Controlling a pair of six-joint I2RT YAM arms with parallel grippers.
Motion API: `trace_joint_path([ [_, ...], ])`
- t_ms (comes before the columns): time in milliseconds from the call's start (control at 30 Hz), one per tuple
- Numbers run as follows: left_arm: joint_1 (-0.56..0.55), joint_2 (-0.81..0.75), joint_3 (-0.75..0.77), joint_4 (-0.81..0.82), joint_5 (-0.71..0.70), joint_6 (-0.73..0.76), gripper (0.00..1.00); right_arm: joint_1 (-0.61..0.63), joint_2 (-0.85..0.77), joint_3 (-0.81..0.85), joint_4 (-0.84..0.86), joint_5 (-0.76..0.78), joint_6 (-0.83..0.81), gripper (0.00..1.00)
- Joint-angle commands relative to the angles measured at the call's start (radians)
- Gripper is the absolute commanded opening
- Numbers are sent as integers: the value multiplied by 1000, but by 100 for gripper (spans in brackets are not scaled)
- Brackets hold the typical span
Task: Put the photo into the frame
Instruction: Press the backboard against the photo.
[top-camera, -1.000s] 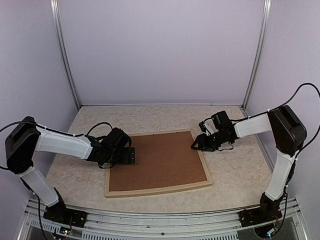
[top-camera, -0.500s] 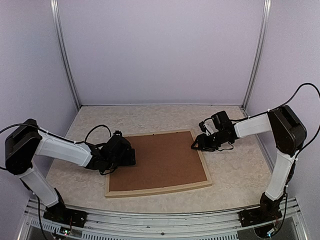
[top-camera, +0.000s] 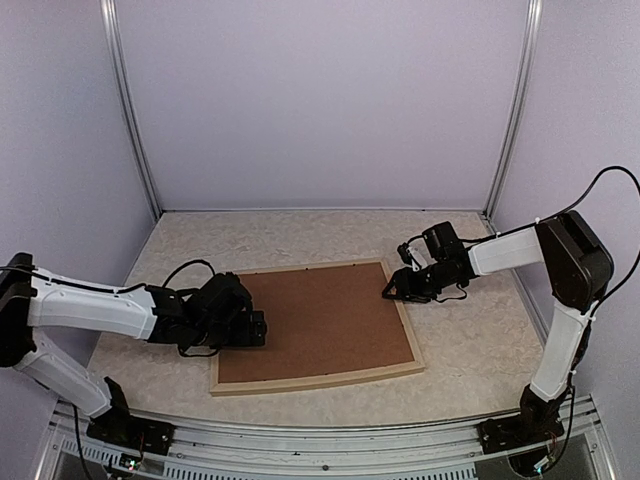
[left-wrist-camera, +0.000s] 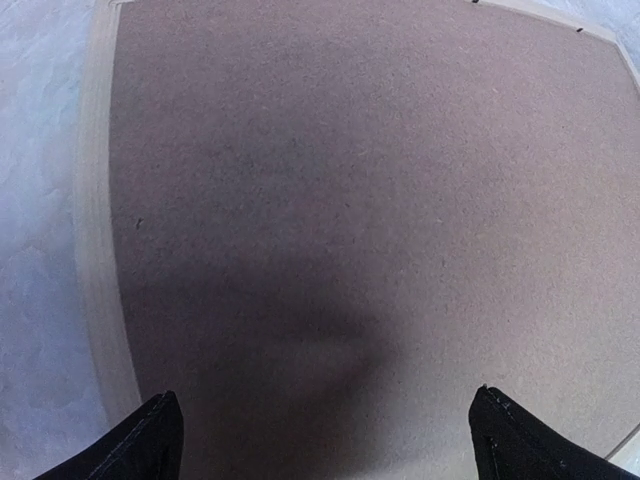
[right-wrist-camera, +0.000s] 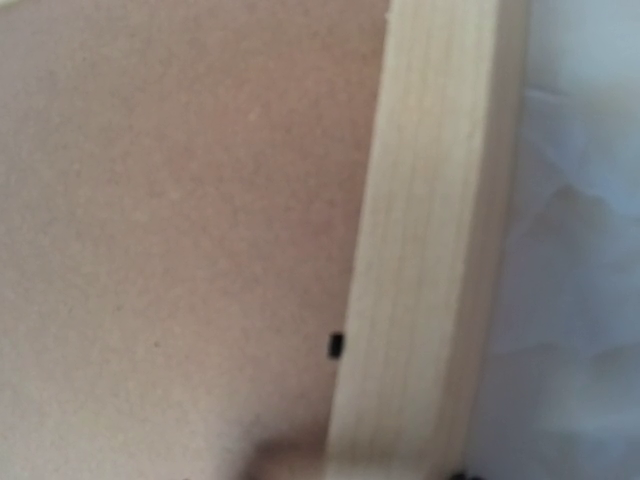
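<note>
Left gripper (top-camera: 258, 328), fingers spread wide, hovers over the left edge of the one frame (top-camera: 320, 381), thin pale grained wood lying flat on the speckled table (top-camera: 300, 235). One matte brown backing board (top-camera: 320, 320) fills it. Right gripper (top-camera: 388, 293) sits at its right rail; its fingers are partly apart.

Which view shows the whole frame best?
Top external: all four pale rails of the frame show, around the brown board. Left wrist catches only parts of the rails; right wrist, a single blurred rail close up.
</note>
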Motion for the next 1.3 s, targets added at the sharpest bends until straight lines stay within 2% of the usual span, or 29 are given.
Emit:
trace_joint_path([
  [0, -11, -81, 27, -156, -1, -41, 99, 16, -19, -15, -22, -2, -8, 56],
  [133, -11, -90, 13, -160, 0, -41, 99, 16, -19, -12, -18, -8, -7, 56],
  [333, -11, 75, -3, -92, 110, -22, 99, 16, -35, -24, -21, -1, -7, 56],
  [467, -29, 178, 10, -123, 107, -37, 99, 14, -46, -36, -19, 4, -7, 56],
  [733, -31, 78, 89, -183, -1, -14, 99, 11, -43, -33, -15, -3, -7, 56],
  [967, 88, 10, 183, -187, -54, 99, 99, 2, -77, -29, -22, 25, -11, 57],
  [1133, 210, 12, 207, -140, 0, 197, 99, 2, -97, -20, -37, 56, -16, 57],
  [1267, 256, 32, 236, -115, 31, 243, 99, 2, -96, -16, -36, 56, -16, 57],
])
